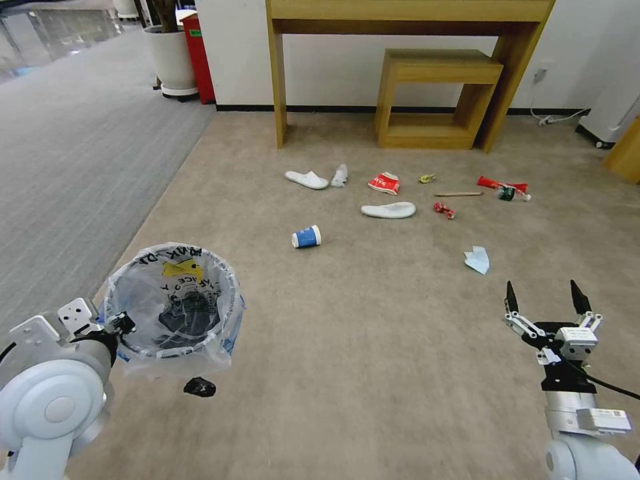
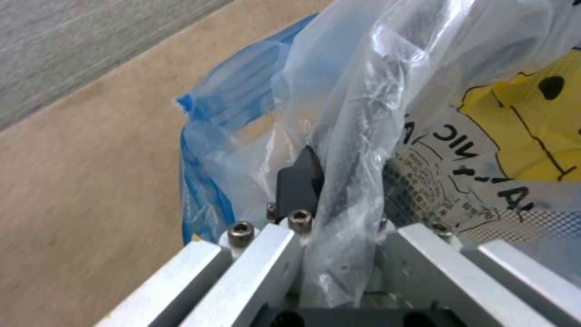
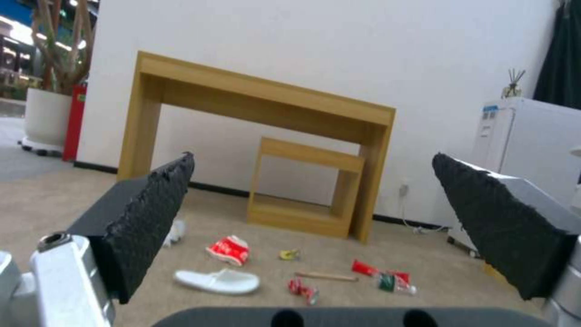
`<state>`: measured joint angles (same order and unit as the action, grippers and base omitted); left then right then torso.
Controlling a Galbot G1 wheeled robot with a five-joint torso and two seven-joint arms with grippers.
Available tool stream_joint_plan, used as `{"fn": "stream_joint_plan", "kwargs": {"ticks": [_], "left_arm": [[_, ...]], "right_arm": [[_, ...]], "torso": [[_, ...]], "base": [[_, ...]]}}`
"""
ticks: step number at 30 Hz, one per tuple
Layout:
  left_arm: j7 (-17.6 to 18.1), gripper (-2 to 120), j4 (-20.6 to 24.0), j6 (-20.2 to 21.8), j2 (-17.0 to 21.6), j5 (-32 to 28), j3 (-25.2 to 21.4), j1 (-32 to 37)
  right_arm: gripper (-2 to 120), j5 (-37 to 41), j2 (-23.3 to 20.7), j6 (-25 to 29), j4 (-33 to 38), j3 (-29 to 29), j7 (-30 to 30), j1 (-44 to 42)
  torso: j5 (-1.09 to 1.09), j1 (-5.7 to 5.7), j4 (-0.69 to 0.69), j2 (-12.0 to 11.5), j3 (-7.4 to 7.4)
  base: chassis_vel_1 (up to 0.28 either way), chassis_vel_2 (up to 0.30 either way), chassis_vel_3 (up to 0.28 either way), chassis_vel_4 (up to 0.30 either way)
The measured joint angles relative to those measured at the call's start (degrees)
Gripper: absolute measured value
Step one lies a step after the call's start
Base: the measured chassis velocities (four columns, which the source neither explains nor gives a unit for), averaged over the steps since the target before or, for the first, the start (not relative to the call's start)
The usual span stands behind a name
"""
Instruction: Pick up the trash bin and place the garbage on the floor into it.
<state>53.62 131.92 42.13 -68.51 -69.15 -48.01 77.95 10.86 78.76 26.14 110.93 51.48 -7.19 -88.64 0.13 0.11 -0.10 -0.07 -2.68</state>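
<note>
My left gripper [image 1: 123, 325] is shut on the near rim of the trash bin [image 1: 172, 303], a round dark bin lined with a clear printed bag, at the lower left. In the left wrist view a black finger [image 2: 299, 179] pinches the bag-covered rim [image 2: 357, 150]. Garbage lies ahead on the beige floor [image 1: 373, 320]: two white slippers [image 1: 307, 179] [image 1: 388, 210], a blue-white cup [image 1: 307, 237], a tissue [image 1: 340, 175], a red-white packet [image 1: 385, 183], a wooden stick [image 1: 459, 194], red wrappers [image 1: 443, 210], a small bottle [image 1: 513, 194] and a pale blue mask [image 1: 477, 259]. My right gripper [image 1: 543, 300] hangs open and holds nothing, near the mask.
A tall wooden table [image 1: 407, 13] with a small wooden stool [image 1: 433, 93] under it stands against the far wall. A white plant pot [image 1: 170, 60] and a red box [image 1: 199, 57] sit at the far left beside grey ribbed carpet [image 1: 67, 167]. A small dark scrap [image 1: 199, 387] lies below the bin.
</note>
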Motion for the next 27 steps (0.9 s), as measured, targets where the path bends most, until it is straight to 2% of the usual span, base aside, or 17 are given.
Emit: {"fn": "stream_joint_plan", "kwargs": {"ticks": [11, 14, 16, 27], "left_arm": [[-0.02, 0, 0.61, 0.00, 0.11, -0.09, -0.62, 0.41], [-0.03, 0, 0.76, 0.00, 0.05, -0.09, -0.61, 0.44], [-0.03, 0, 0.79, 0.00, -0.02, -0.07, -0.60, 0.51], [-0.05, 0, 1.22, 0.01, -0.21, 0.12, -0.43, 0.92]], "right_arm": [[100, 0.07, 0.04, 0.16, 0.40, 0.11, -0.09, -0.14], [100, 0.08, 0.04, 0.17, 0.47, 0.11, -0.09, -0.15], [100, 0.12, 0.02, 0.18, 0.61, 0.14, -0.09, -0.20], [100, 0.34, -0.16, 0.20, 0.78, 0.17, -0.09, -0.27]], "torso": [[-0.03, -0.01, -0.01, 0.00, 0.01], [0.05, 0.00, 0.00, 0.00, -0.01], [-0.02, -0.01, 0.00, 0.00, -0.01], [0.00, -0.01, 0.00, 0.00, 0.00]], "base": [[-0.324, 0.305, 0.301, -0.317], [-0.332, 0.338, 0.327, -0.326], [-0.311, 0.308, 0.322, -0.316], [-0.320, 0.309, 0.316, -0.312]]}}
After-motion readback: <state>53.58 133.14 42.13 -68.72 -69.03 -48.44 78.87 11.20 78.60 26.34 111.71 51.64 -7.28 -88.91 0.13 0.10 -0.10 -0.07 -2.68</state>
